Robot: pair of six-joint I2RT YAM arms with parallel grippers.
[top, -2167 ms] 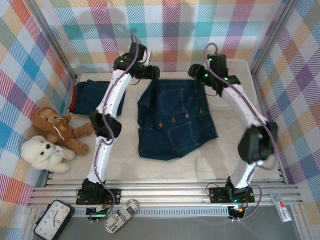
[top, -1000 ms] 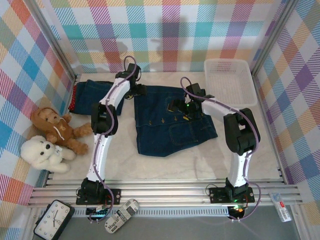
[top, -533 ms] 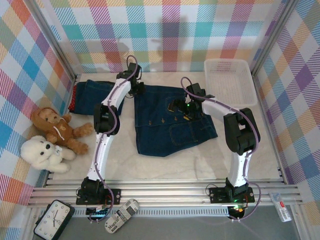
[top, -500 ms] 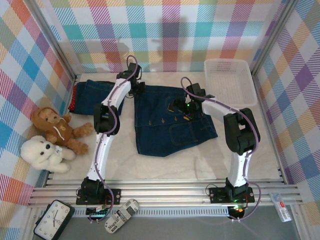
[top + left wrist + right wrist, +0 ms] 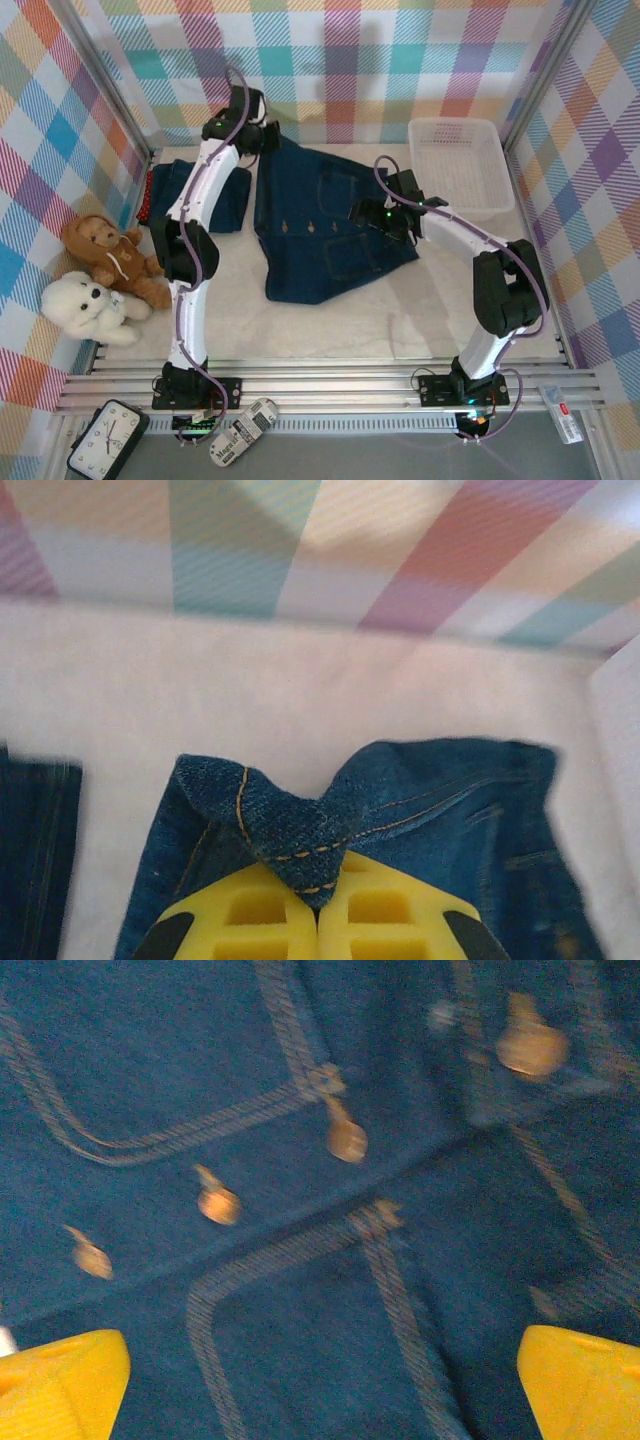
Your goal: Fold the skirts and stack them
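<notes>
A front-buttoned dark blue denim skirt [image 5: 325, 225] lies spread in the middle of the table, with its far-left corner pulled up toward the back wall. My left gripper [image 5: 255, 138] is shut on that corner. In the left wrist view its yellow fingers [image 5: 250, 915] pinch the stitched denim corner [image 5: 300, 835]. My right gripper [image 5: 370, 215] hovers low over the skirt's right half, open. The right wrist view has its yellow fingertips [image 5: 60, 1380] wide apart over the skirt's buttons [image 5: 347, 1140]. Another denim skirt [image 5: 195, 190] lies folded at far left, over a red skirt edge [image 5: 147, 198].
A white mesh basket [image 5: 458, 165] stands at the back right. A brown teddy bear [image 5: 112, 255] and a white one [image 5: 88, 305] sit at the left edge. A clock [image 5: 105, 437] and a remote [image 5: 245, 425] lie below the front rail.
My left gripper has risen and moved back-left with the skirt's corner, dragging the skirt leftward and skewing it. My right gripper has shifted slightly to the right over the cloth.
</notes>
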